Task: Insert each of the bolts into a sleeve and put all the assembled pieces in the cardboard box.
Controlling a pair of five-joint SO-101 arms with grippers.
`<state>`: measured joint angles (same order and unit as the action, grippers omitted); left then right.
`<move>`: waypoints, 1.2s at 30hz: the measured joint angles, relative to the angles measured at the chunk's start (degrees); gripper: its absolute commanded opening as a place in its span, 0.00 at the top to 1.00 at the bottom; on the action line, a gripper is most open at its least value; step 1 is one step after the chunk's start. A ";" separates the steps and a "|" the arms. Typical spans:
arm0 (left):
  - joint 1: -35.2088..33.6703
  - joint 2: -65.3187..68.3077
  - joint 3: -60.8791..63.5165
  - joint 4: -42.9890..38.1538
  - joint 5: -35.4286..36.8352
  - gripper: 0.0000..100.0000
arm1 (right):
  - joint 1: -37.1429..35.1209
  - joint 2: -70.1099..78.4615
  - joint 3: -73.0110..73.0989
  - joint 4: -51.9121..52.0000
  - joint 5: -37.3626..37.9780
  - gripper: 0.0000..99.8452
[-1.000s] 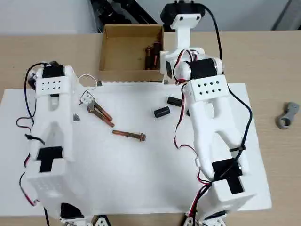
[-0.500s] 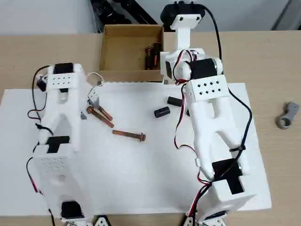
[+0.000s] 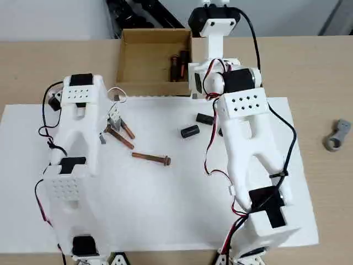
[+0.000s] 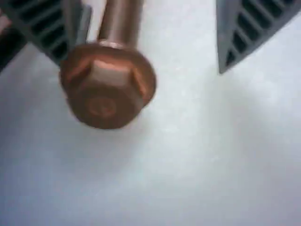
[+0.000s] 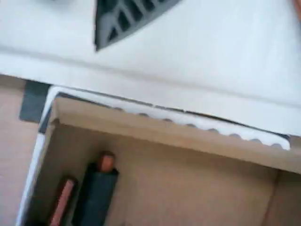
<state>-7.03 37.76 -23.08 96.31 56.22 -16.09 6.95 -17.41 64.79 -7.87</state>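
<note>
The cardboard box stands on the table, with its near wall against the edge of the white sheet. Inside the box, against the wall on the right arm's side, lie the assembled pieces, copper bolts seated in black sleeves.

The right gripper sits just outside that same wall, close to the box's corner. From its wrist view one ribbed finger shows over the sheet, just outside the box's near wall. Whether this gripper's fingers are spread or closed cannot be told.

The left gripper is down on the sheet a little out from the box's near wall, toward the box corner away from the right arm. Its fingers are spread wide and grasp nothing. A bolt head lies on the sheet between them, close against one finger and well apart from the other. From the high view a pair of bolts lies at this gripper, side by side and slanting away from the box.

A loose bolt lies farther out from the box than the pair. Three empty sleeves rest on the sheet, one mostly hidden by the right arm; of the other two, the nearer sleeve is closer to the box, and the farther sleeve is just beyond it.

A grey part lies on the table, well apart from the box
</note>
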 measured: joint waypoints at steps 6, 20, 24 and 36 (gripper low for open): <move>0.09 2.37 -1.76 0.26 -0.26 0.90 | 0.00 0.00 0.00 0.00 0.00 0.86; 0.35 4.92 -7.30 1.67 -10.29 1.00 | 0.00 -0.35 0.00 5.71 0.00 0.86; 0.18 5.19 -9.58 2.46 -11.16 1.00 | 0.00 -2.90 0.00 8.26 0.00 0.86; 1.05 -8.79 -11.87 2.64 -17.85 1.00 | 0.00 -9.23 -0.09 19.34 -4.48 0.86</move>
<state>-5.98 28.97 -34.95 98.95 38.37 -16.09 -2.29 -17.49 84.13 -12.35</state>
